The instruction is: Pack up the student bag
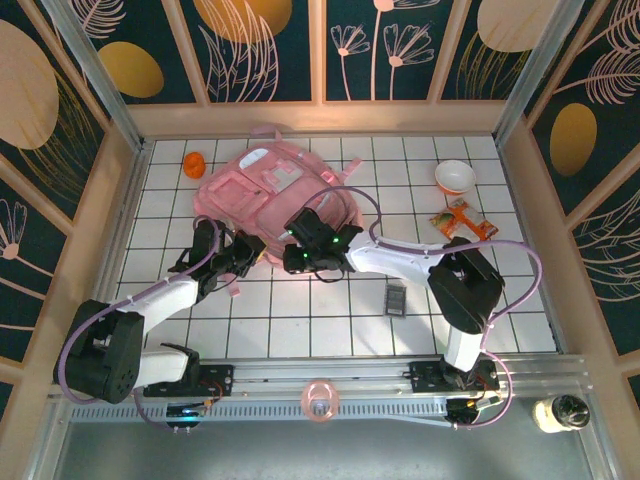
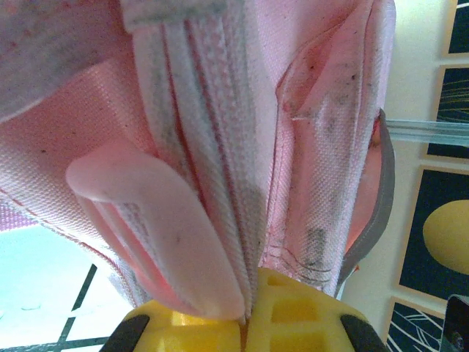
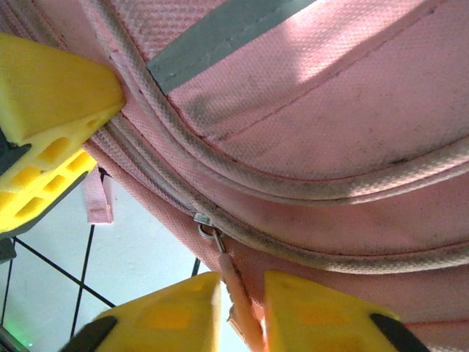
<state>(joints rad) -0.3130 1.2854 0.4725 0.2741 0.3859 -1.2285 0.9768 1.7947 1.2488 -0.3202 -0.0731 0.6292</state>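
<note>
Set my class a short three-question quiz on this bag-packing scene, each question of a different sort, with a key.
1. True or false: the white bowl stands on the table, apart from the student bag.
2. What lies between the fingers of the right tool? A: the zip pull; B: the white bowl; C: nothing.
3. Fill in: the left tool is shut on fabric of the ____.
Key: 1 true; 2 A; 3 student bag.

White gridded table (image 1: 300,318), dark floral walls (image 1: 400,60)
</note>
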